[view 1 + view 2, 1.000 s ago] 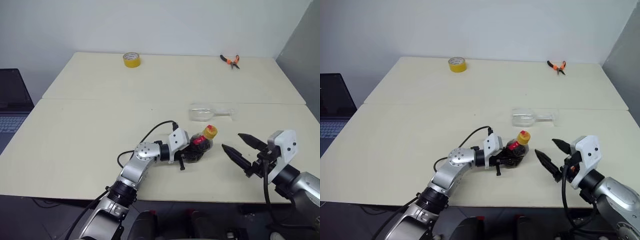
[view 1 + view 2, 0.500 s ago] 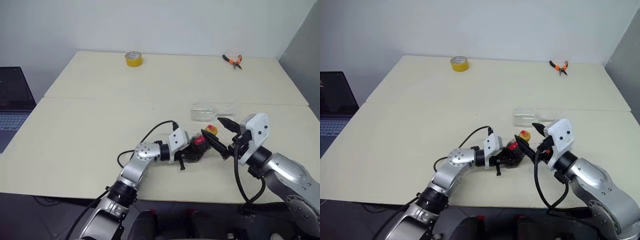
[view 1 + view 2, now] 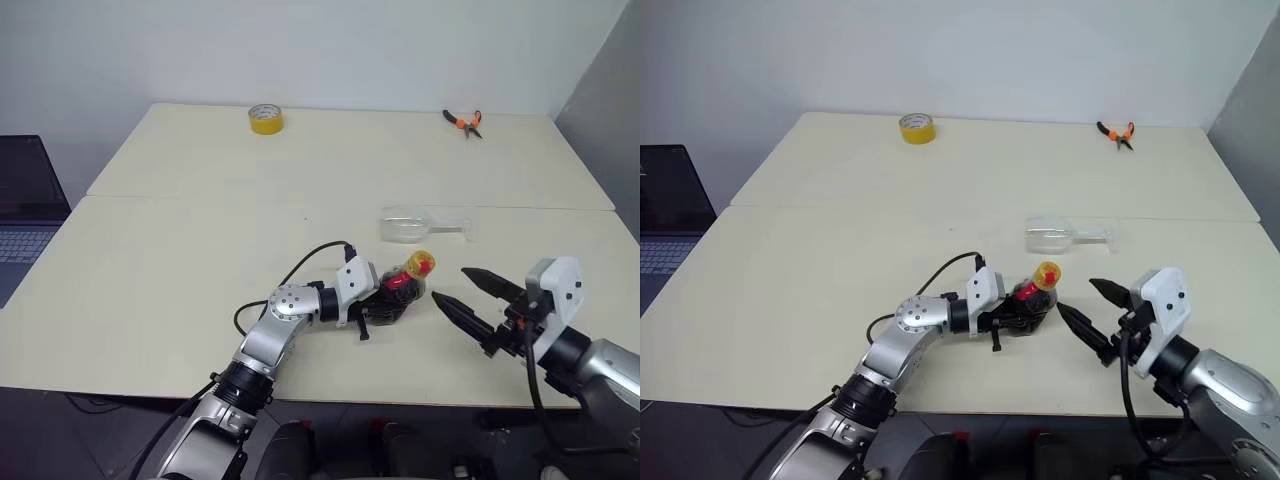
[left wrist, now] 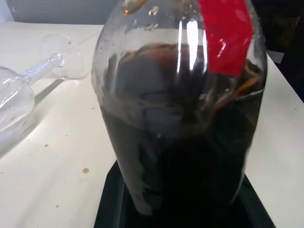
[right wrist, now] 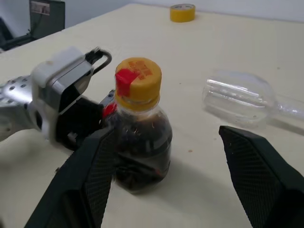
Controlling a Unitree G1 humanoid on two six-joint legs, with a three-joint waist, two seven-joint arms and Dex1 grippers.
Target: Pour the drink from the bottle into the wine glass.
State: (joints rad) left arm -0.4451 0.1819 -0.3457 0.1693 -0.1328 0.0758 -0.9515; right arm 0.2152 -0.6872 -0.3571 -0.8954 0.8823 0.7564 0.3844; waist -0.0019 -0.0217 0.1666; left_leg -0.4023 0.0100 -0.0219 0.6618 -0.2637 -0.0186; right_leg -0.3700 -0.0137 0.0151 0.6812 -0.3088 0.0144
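We hold the bottle [image 3: 400,290] upright near the table's front edge, our left gripper [image 3: 378,300] pinching it; the cap is on. Our right gripper [image 3: 468,296] stands spread beside it. The wine glass [image 3: 420,224] lies on its side behind: pouring now would spill.

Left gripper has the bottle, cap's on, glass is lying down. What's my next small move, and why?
Probably ease the open right gripper forward around the yellow cap. The left gripper holds the bottle upright and capped, right in front of those fingers. The wine glass lies on its side, so it needs standing up before pouring.
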